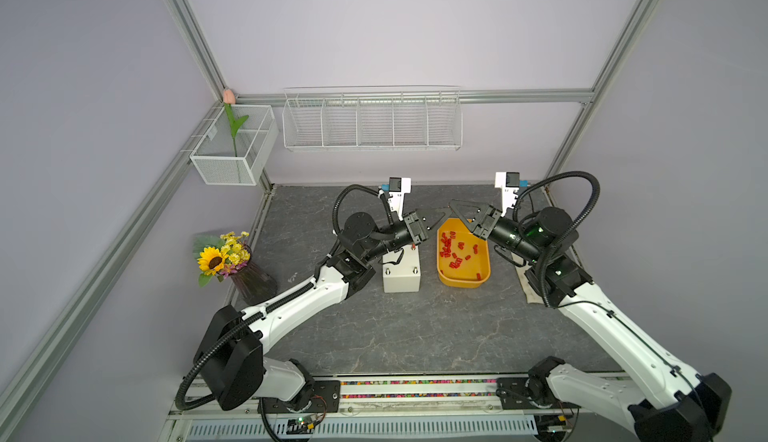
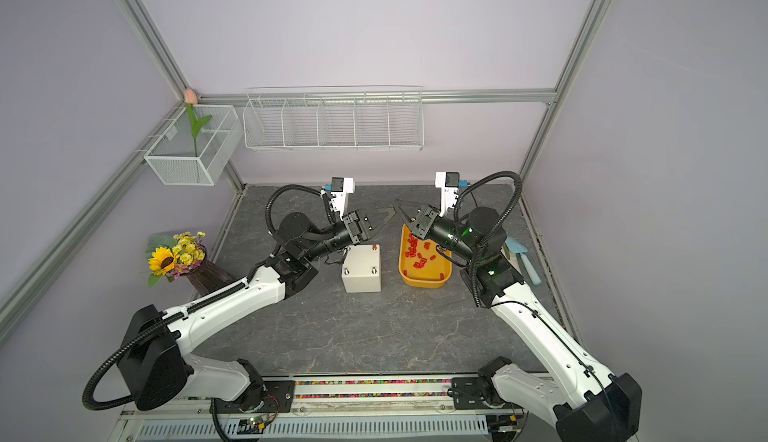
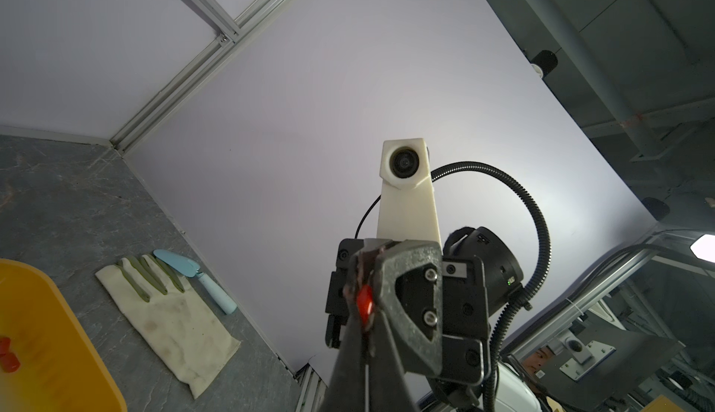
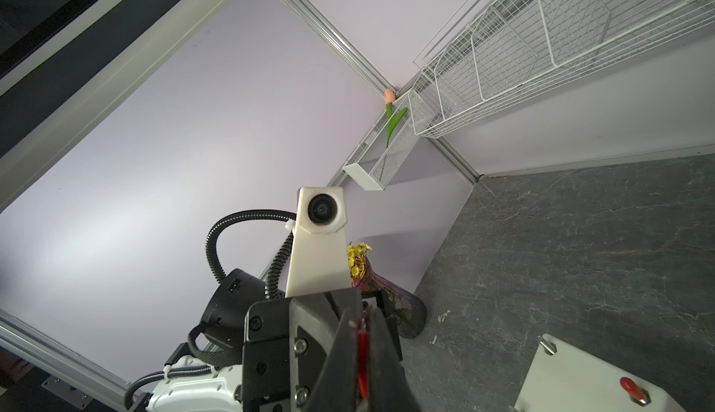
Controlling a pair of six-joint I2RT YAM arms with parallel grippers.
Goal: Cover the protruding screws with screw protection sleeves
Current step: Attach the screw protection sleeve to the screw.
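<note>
- Red sleeve, pinched by left gripper and right gripper, both closed
- Right should release only once left's hold sits square, ready for a bare screw

you have two grippers, the left gripper and the right gripper, with one red sleeve pinched where their jaws meet. on the bench you can count one white box, one yellow tray, one vase holding one sunflower among small yellow blooms, one glove and one blue trowel. of the protruding screws you can see four: three bare, one wearing a red cap. the loose sleeves in the tray number roughly twenty, too clumped to count exactly. on the wall hang one mesh basket with one tulip, and one wire rack of five compartments.
</note>
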